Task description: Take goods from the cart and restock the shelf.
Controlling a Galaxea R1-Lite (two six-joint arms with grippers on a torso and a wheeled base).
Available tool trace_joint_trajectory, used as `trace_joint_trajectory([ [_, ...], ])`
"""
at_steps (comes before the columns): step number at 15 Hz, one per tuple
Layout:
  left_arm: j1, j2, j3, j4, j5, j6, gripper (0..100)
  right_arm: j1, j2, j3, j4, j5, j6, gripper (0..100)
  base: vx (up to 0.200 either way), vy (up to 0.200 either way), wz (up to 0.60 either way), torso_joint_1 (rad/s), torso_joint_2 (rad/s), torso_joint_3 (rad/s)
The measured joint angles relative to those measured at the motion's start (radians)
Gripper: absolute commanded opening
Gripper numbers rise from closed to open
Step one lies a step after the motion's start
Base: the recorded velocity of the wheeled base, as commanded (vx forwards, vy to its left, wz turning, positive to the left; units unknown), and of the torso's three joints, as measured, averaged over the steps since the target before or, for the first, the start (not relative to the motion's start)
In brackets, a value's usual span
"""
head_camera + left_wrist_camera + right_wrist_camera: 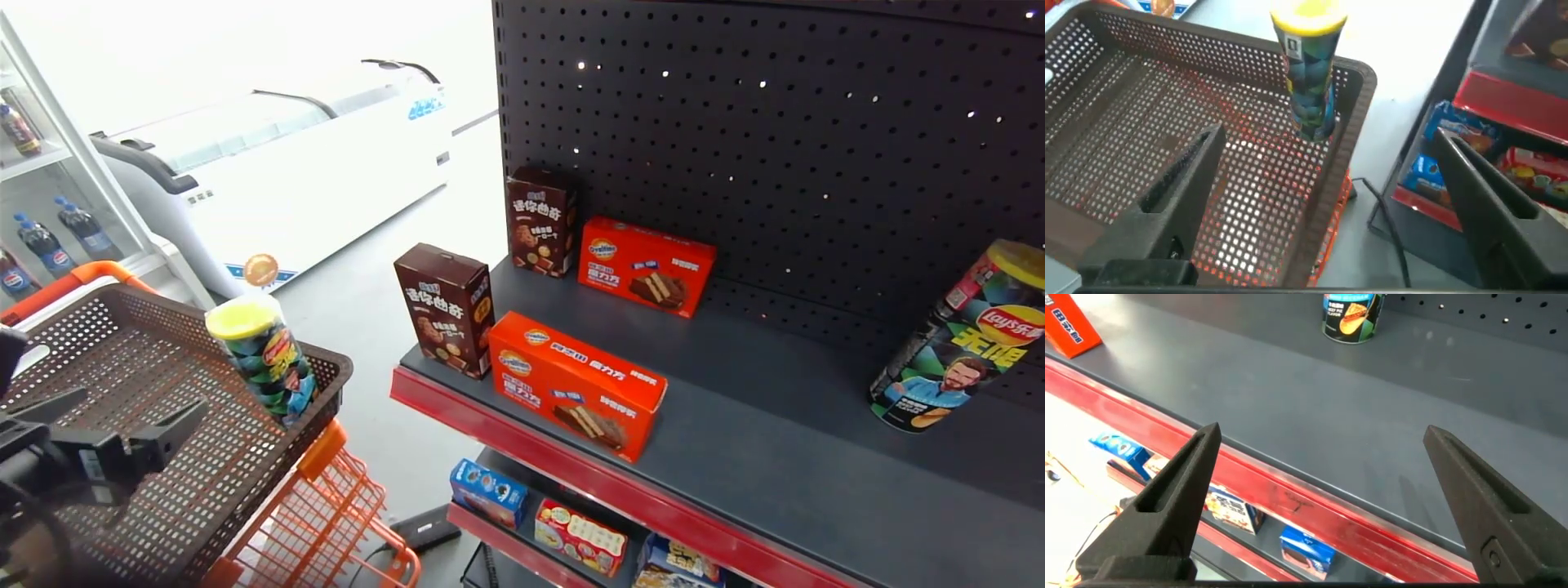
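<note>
Though empty, left pincer [1325,135] wide over the basket [1233,37], right pincer [1323,431] wide above the shelf [1372,400]

This is a shop: a dark display shelf [775,425] with a pegboard back [735,122] and a red front rail [522,445] carries orange boxes [575,384] and brown boxes [445,306] of biscuits faced outward and a tall crisp can [955,339], with more packets [580,536] on the tier below. Left of the shelf stands an orange wire cart [326,510] topped by a brown perforated basket [204,474]. Beyond the shelf's left end are a white glass-topped chest freezer [286,163] and a glass-door cooler [73,163] holding drink bottles [41,245].
</note>
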Motion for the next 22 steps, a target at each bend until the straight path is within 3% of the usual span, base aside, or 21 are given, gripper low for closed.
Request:
trace_joint_trajectory([
  [5, 0.023, 0.478, 0.046, -0.667, 0.008, 0.027, 100, 0.0, 0.0, 0.0, 0.0, 0.0, 0.0, 100, 0.0, 0.0, 0.0, 0.0, 0.0, 0.0],
  [6, 0.024, 0.56, 0.042, -0.757, 0.008, 0.033, 100, 0.0, 0.0, 0.0, 0.0, 0.0, 0.0, 100, 0.0, 0.0, 0.0, 0.0, 0.0, 0.0],
  [10, 0.029, 0.804, -0.072, -0.883, 0.008, 0.057, 100, 0.0, 0.0, 0.0, 0.0, 0.0, 0.0, 100, 0.0, 0.0, 0.0, 0.0, 0.0, 0.0],
  [15, 0.027, 0.984, -0.259, -0.904, 0.009, 0.06, 100, 0.0, 0.0, 0.0, 0.0, 0.0, 0.0, 100, 0.0, 0.0, 0.0, 0.0, 0.0, 0.0],
  [16, 0.025, 1.008, -0.28, -0.909, 0.01, 0.06, 0, 0.0, 0.0, 0.0, 0.0, 0.0, 0.0, 100, 0.0, 0.0, 0.0, 0.0, 0.0, 0.0],
  [22, 0.023, 1.052, -0.36, -0.911, 0.01, 0.058, 0, 0.0, 0.0, 0.0, 0.0, 0.0, 0.0, 100, 0.0, 0.0, 0.0, 0.0, 0.0, 0.0],
])
